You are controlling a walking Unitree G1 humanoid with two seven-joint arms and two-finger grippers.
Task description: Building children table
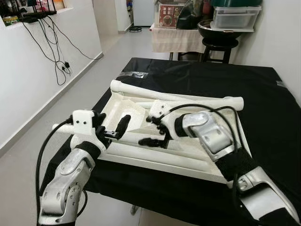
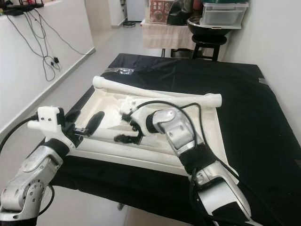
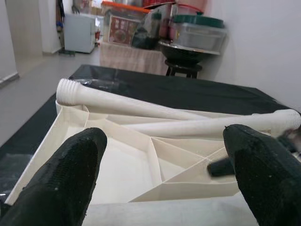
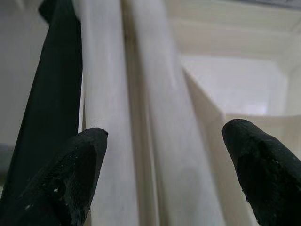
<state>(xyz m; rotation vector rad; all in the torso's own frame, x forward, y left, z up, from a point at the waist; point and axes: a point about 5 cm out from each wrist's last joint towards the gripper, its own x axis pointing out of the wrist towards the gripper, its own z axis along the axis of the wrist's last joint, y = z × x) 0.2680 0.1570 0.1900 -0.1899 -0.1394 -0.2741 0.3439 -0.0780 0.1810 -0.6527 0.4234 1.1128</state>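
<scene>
silver arms, black fingers (image 3: 70, 174), cables

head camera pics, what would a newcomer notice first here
A white upside-down table top, ribbed underside up, lies on a black-covered table with long white legs resting across it. Both grippers hover open over its near edge: the left gripper at the corner, the right gripper beside it.

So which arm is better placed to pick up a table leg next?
Probably the right. The right gripper is open with its fingers astride a leg lying in the upturned tabletop. The left gripper, also open, sits at the near edge, aimed across the panel.
</scene>
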